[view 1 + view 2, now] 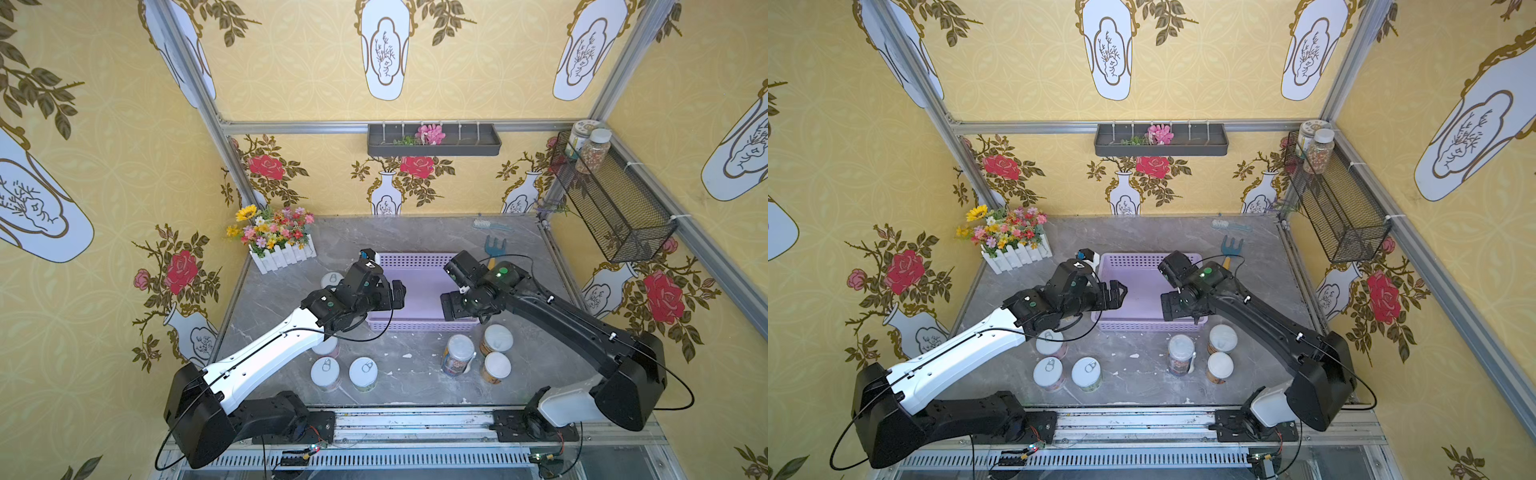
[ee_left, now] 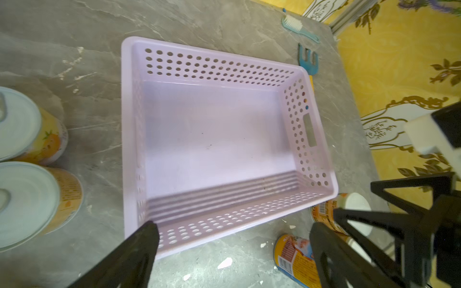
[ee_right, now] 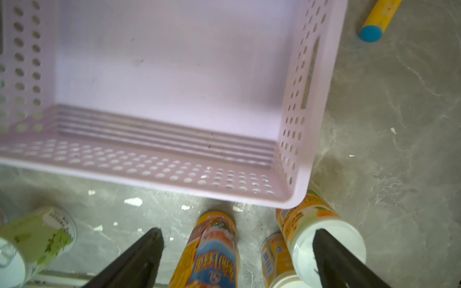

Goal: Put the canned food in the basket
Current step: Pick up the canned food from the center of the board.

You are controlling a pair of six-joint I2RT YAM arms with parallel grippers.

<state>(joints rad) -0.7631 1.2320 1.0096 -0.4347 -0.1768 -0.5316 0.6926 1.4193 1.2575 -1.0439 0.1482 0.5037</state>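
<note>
Looking down at my two arms, I see them both hanging over the purple basket (image 1: 415,261), which sits in the middle of the grey table (image 1: 415,232). My left gripper (image 1: 398,294) is over the basket's left side, its fingers spread wide with nothing between them. My right gripper (image 1: 451,308) is over the basket's front right part, fingers spread wide too, holding nothing. Every can I can see stands upright on the table, outside the basket. At the front left, one pull-tab can (image 1: 327,371) stands just beside a second pull-tab can (image 1: 364,371), and a third can (image 1: 328,348) peeks out from under my left arm (image 1: 266,353). A fourth can (image 1: 331,279) stands near the basket's left wall. At the front right, the tall jar (image 1: 458,353) stands near the basket's front wall, with one orange can (image 1: 497,337) just beside the basket's corner and another orange can (image 1: 496,368) closer to me. Past the basket's back right corner lie a little blue rake (image 1: 494,246) and a brush (image 1: 492,226), and a box of flowers (image 1: 280,249) sits at the back left
</note>
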